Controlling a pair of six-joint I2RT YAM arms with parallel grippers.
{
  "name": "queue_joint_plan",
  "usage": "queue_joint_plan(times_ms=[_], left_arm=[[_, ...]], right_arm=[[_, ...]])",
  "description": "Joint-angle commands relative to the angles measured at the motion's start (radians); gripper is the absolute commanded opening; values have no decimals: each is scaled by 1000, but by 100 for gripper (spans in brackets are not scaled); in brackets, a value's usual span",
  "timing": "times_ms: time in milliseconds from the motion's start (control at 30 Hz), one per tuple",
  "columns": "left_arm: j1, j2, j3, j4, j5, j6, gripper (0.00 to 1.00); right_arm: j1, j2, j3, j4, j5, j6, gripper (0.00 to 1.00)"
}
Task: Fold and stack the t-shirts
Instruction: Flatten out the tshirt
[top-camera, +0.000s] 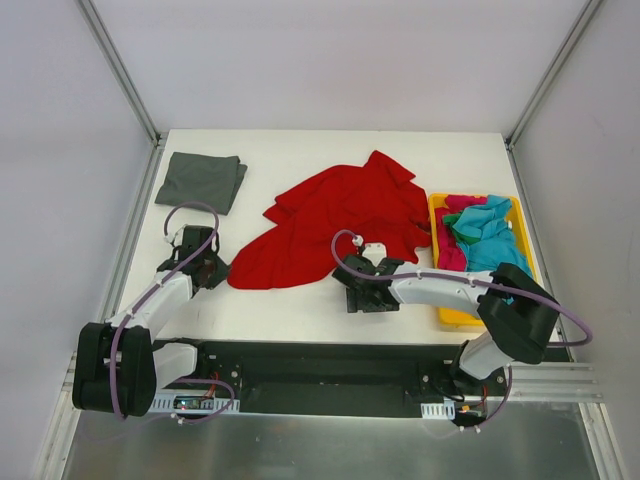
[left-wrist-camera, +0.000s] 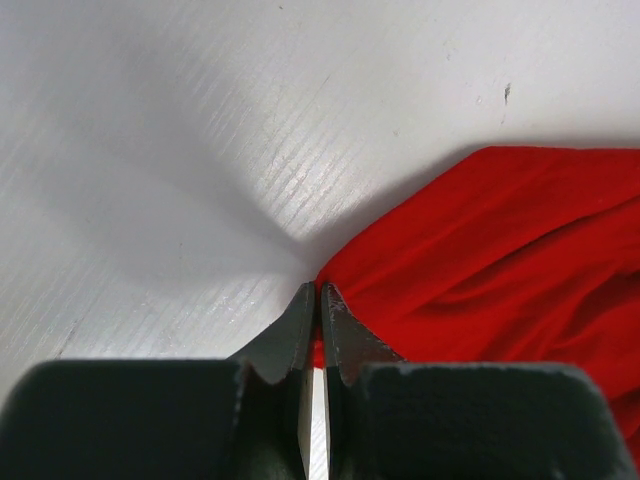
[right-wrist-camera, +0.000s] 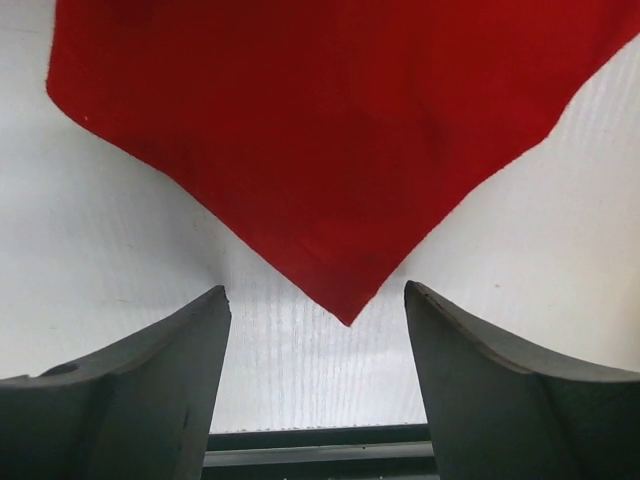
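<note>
While a red shirt (top-camera: 335, 225) lies crumpled and unfolded across the middle of the white surface (top-camera: 290, 300), 2 robot arms reach to its near edge. The left gripper (left-wrist-camera: 318, 292) sits at the shirt's near-left corner. Its wrist view shows the 2 fingers pressed together, with a sliver of red cloth caught between them and the rest of the shirt spreading off to the right. The right gripper (right-wrist-camera: 316, 288) is at the near edge further right, low over the surface. Its fingers are spread wide apart and hold nothing, and a pointed corner of the red shirt lies flat on the surface between them, touching neither finger. A grey shirt (top-camera: 203, 180) rests neatly folded at the far-left corner of the surface, well apart from the red shirt. A yellow tray (top-camera: 452, 318) sits along the right side, just beside the red shirt. Heaped loosely inside it are a turquoise shirt (top-camera: 485, 230) on top, a pink shirt (top-camera: 450, 255) along the left side, and a small patch of a green shirt (top-camera: 452, 222) between them.
</note>
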Motion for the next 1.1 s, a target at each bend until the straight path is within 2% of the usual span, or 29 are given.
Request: queue_joint_plan(times_ms=[0, 300, 567, 767, 833, 900, 1067], left_arm=[[7, 11, 0, -2, -28, 17, 0], [7, 15, 5, -3, -29, 24, 0], [7, 14, 3, -2, -31, 24, 0], [7, 20, 3, -3, -37, 25, 0], [7, 23, 5, -2, -40, 27, 0], [7, 25, 5, 0, -38, 27, 0], [7, 18, 5, -2, -40, 33, 0]], right_arm=[[-13, 34, -1, 28, -20, 6, 71], [-38, 36, -39, 29, -8, 36, 59], [-76, 24, -88, 78, -29, 35, 57], [-99, 31, -113, 100, -17, 30, 48], [-99, 33, -117, 101, -20, 29, 38], [-98, 30, -123, 101, -25, 29, 24], [-96, -25, -151, 111, 6, 23, 0]])
